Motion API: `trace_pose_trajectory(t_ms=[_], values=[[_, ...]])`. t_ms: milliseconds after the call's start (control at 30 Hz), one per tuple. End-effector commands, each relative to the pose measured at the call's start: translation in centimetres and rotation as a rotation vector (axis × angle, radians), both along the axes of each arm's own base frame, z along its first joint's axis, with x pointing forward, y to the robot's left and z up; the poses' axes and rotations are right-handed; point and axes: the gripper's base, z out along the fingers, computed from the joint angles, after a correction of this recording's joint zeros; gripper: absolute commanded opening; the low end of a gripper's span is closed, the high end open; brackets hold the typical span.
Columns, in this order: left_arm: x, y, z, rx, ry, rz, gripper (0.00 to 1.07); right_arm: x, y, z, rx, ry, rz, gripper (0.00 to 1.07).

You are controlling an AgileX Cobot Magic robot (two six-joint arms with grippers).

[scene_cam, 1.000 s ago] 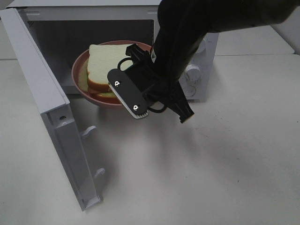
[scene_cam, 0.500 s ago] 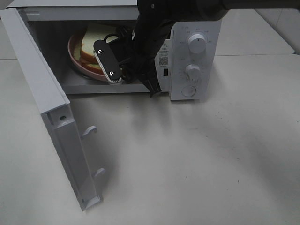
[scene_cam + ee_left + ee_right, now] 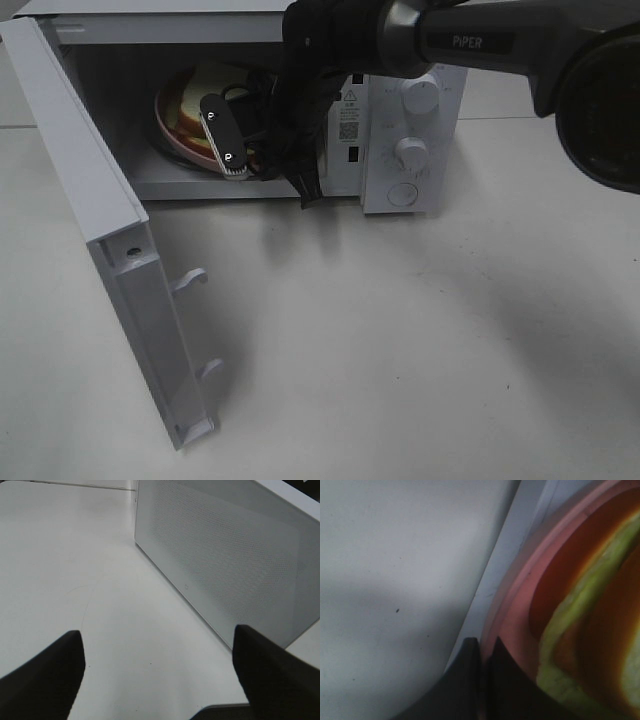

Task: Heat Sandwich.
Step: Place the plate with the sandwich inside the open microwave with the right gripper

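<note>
The sandwich [image 3: 190, 103], white bread with a brown crust, lies on a round pink plate [image 3: 172, 140] inside the open microwave [image 3: 380, 195]. My right gripper [image 3: 226, 140] reaches into the cavity from the right, shut on the plate's near rim. The right wrist view shows its fingertips [image 3: 482, 655] pinched on the pink plate [image 3: 517, 612], with the sandwich's [image 3: 580, 615] yellow-green filling beside them. Most of the plate is hidden behind the arm. My left gripper [image 3: 157, 675] is open and holds nothing, hovering over the table beside the microwave door [image 3: 225, 555].
The microwave door [image 3: 110, 230] stands swung open to the left, its latch hooks pointing right. Two knobs [image 3: 410, 152] and a button sit on the control panel at the right. The white table [image 3: 400, 330] spreads in front.
My right arm carried the plate and sandwich from in front of the opening back into the microwave cavity. The left gripper stays open.
</note>
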Motion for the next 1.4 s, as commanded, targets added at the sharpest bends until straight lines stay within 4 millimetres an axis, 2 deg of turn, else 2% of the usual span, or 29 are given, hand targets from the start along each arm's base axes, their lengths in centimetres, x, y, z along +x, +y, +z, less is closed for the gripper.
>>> trace_pose_trajectory(t_ms=[33,167,767,1033,1133,1167,1267,1300,1333,1400], values=[[0.0,0.0,0.0,-0.004,-0.013,-0.003,0.76,0.9,-0.3,0.2,0.029,-0.032,-0.014,0.0],[0.0,0.0,0.0,-0.004,-0.013,-0.003,0.76,1.3,-0.5,-0.7,0.043,-0.028,-0.031,0.0],[0.0,0.0,0.0,-0.004,-0.013,-0.003,0.76,2.0,0.4,-1.9,0.14,-0.04,-0.064,0.0],[0.0,0.0,0.0,-0.004,-0.013,-0.003,0.76,2.3,0.5,-1.6,0.205,-0.053,-0.142,0.02],[0.0,0.0,0.0,-0.004,-0.013,-0.003,0.76,2.3,0.5,-1.6,0.232,-0.037,-0.19,0.12],[0.0,0.0,0.0,-0.004,-0.013,-0.003,0.76,2.3,0.5,-1.6,0.232,-0.037,-0.19,0.12],[0.0,0.0,0.0,-0.004,-0.013,-0.003,0.76,2.2,0.5,-1.0,0.236,-0.037,-0.194,0.32],[0.0,0.0,0.0,-0.004,-0.013,-0.003,0.76,2.2,0.5,-1.0,0.236,-0.037,-0.194,0.32],[0.0,0.0,0.0,-0.004,-0.013,-0.003,0.76,2.2,0.5,-0.5,0.238,-0.039,-0.192,0.41],[0.0,0.0,0.0,-0.004,-0.013,-0.003,0.76,2.0,0.4,-0.1,0.224,-0.028,-0.185,0.49]])
